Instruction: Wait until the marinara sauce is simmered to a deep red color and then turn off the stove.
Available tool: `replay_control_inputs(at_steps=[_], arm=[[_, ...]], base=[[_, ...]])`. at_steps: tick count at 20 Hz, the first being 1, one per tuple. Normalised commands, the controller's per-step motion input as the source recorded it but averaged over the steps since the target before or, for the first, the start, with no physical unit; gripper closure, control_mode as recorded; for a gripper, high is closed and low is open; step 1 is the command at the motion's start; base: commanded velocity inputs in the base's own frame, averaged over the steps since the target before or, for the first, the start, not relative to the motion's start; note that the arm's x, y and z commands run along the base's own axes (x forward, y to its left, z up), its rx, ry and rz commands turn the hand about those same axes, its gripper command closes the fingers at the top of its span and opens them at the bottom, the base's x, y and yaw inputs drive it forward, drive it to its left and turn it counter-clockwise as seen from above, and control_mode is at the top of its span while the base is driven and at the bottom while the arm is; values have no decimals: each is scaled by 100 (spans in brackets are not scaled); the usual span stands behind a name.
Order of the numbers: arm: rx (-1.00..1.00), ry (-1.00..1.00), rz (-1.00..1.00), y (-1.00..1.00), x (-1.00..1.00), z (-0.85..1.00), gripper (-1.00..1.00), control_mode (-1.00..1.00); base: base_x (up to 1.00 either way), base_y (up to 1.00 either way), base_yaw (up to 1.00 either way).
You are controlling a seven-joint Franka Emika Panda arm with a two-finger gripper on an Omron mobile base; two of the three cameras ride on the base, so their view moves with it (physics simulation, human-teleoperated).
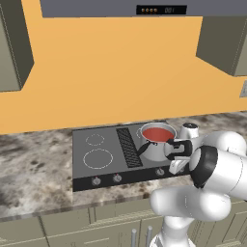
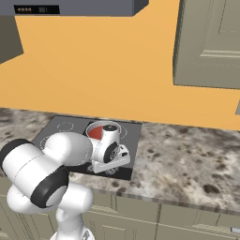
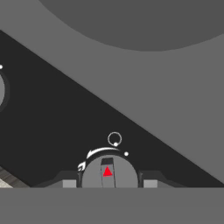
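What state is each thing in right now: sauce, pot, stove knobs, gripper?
marinara sauce: red, in the pot.
pot: upright on the stove's right front burner, black handle pointing left.
knob: between the fingertips, red marker pointing at the ring symbol above it.
gripper: shut on the knob at the stove's front strip.
hood: display lit.

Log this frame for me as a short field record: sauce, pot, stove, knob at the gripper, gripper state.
sauce: marinara sauce, red, flat surface
pot: steel pot on the stove's right front burner, black handle toward the centre strip
stove: stove, left burners bare
knob: knob with red marker, between the finger tips
gripper: gripper down at the stove's front panel, shut on the knob
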Motion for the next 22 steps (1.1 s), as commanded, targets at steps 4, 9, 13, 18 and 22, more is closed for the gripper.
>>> replay_control_inputs(at_steps=[4,9,13,18,22], arm=[[0,0,0,0,0,0,100,-100],[0,0,0,0,0,0,100,-100],[0,0,0,0,0,0,100,-100],[0,0,0,0,0,0,100,-100],[0,0,0,0,0,0,100,-100]], base=[[0,0,0],[0,0,0],[0,0,0],[0,0,0],[0,0,0]])
